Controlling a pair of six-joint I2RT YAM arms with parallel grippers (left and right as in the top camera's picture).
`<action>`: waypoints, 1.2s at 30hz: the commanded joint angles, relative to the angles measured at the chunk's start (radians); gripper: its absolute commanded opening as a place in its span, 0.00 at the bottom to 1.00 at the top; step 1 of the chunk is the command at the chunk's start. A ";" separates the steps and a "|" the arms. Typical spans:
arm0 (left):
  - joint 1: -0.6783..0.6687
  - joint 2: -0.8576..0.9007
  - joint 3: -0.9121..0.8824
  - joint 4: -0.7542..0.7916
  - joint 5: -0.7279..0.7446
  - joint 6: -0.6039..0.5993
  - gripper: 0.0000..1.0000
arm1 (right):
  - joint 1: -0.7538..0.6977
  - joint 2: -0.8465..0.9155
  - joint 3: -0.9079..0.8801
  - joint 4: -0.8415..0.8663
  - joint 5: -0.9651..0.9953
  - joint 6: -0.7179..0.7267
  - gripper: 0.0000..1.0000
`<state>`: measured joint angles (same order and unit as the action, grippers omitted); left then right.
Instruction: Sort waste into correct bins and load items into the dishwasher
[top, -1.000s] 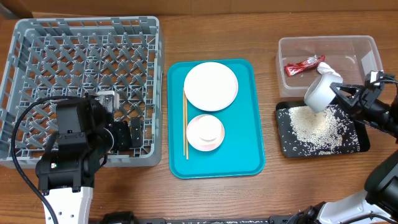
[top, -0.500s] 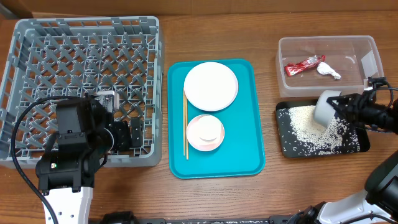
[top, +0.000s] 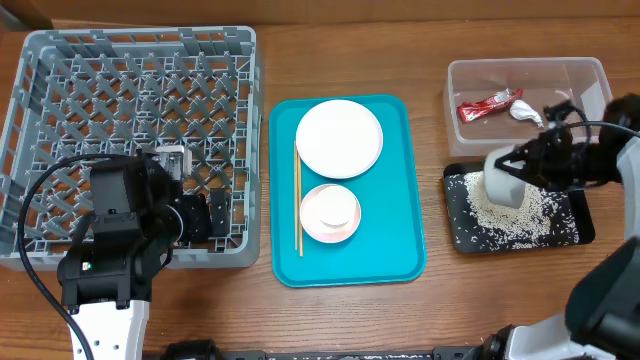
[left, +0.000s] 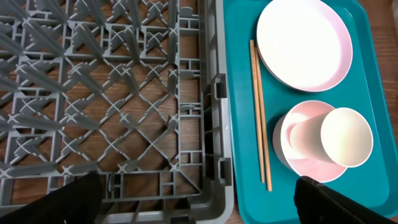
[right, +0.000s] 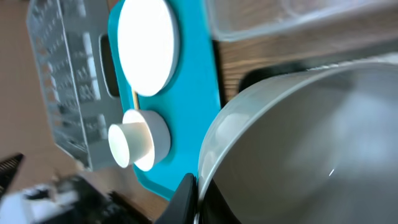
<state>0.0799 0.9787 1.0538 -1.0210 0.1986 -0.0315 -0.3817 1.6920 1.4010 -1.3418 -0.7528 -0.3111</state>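
Since a second ago the pale grey bowl (top: 503, 181) has shifted left above the rice (top: 512, 212) on the black tray (top: 584, 230), right gripper (top: 527, 166) clamped on its rim; stuck grains may drop outside the tray later

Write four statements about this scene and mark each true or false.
1. The wrapper lies in the tub. True.
2. The right gripper grips the grey bowl over the black tray. True.
3. The chopsticks are in the tub. False: they lie on the teal tray.
4. The cup sits on the black tray. False: it lies in the pink bowl.
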 joint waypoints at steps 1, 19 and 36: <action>-0.002 0.003 0.023 0.003 0.012 -0.018 1.00 | 0.127 -0.056 0.027 0.000 0.099 -0.006 0.04; -0.002 0.003 0.022 -0.003 0.012 -0.018 1.00 | 0.883 0.145 0.026 0.771 0.562 0.137 0.04; -0.002 0.003 0.022 0.000 0.012 -0.018 1.00 | 0.789 0.078 0.117 0.649 0.512 0.299 0.19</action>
<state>0.0799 0.9806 1.0538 -1.0248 0.1986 -0.0315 0.4778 1.9034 1.4471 -0.6632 -0.2562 -0.1078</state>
